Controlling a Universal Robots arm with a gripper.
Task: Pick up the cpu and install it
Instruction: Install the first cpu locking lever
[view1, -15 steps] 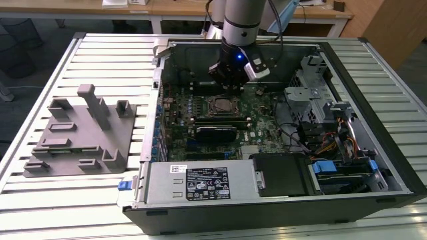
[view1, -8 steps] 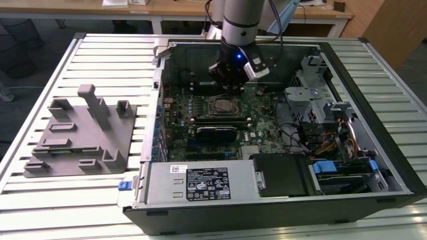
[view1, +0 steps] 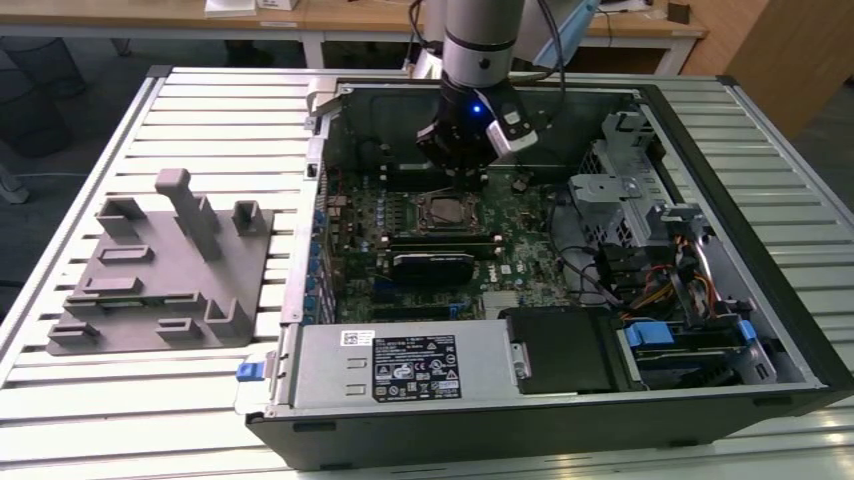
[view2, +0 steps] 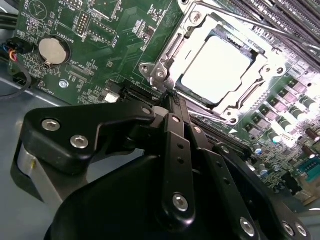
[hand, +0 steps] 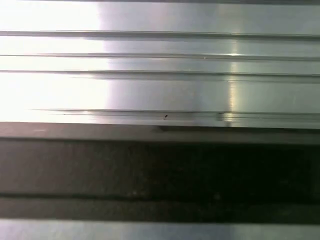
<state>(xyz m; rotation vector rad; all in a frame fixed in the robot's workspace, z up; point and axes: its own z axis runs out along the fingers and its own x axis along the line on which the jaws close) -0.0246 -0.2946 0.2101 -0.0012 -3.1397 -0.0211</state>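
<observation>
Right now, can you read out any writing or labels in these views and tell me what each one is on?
Black label on the power supply: too small to read.
White sticker beside it: too small.
Print on the motherboard: blurred, unreadable.

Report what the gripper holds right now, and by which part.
Nothing is held. The black gripper has its fingers shut together on nothing beside the socket, where the flat square silvery-grey cpu lies in the metal socket frame.

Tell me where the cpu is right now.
The cpu sits in the socket frame on the motherboard inside the open computer case; in the exterior view it lies just below the gripper.
</observation>
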